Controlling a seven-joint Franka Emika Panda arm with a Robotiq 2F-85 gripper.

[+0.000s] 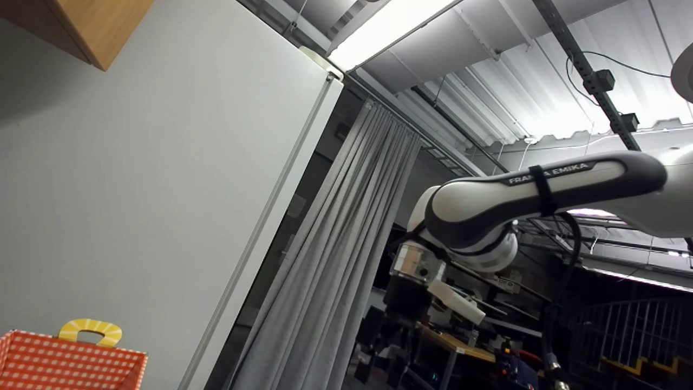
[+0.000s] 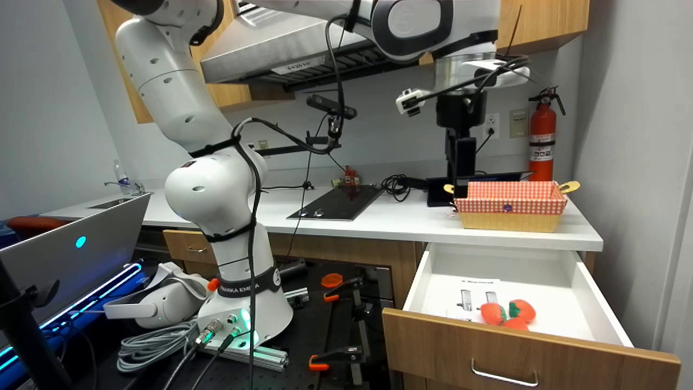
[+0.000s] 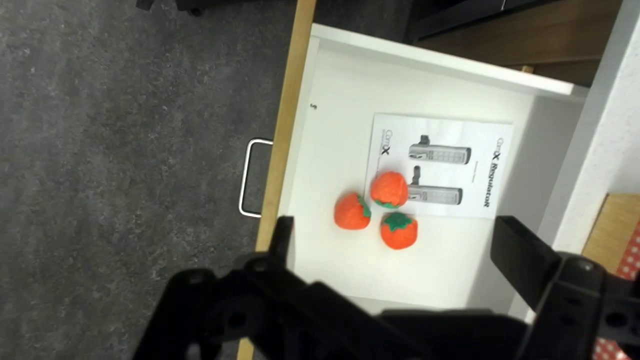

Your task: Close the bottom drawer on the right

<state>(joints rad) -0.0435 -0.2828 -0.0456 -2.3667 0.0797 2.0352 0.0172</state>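
- Clearly, the drawer (image 2: 441,344) stands pulled far out beneath the three o'clock end of the countertop (image 2: 390,230), sitting at four o'clock in an exterior view; whether it is the bottom one, I cannot tell.
- Its metal handle (image 3: 244,177) is at nine o'clock of the drawer in the wrist view.
- The gripper (image 3: 395,227) hangs above the drawer, apart from it, pointing to six o'clock in an exterior view.
- Its fingers (image 3: 522,260) are spread wide, one near seven o'clock and one near four in the wrist view, with the white drawer floor showing between them.
- Inside the drawer lie three orange-red toys (image 3: 389,189) with green leafy tops, grouped close together.
- A printed sheet (image 3: 442,170) lies flat at two o'clock from that group; one toy covers its corner toward eight o'clock.
- A red-checked basket (image 2: 509,222), seen in both exterior views, stands on the countertop at twelve o'clock from the drawer.
- A fire extinguisher (image 2: 543,138) is upright at one o'clock from the basket.
- A black cooktop (image 2: 338,205) is at nine o'clock from the basket.
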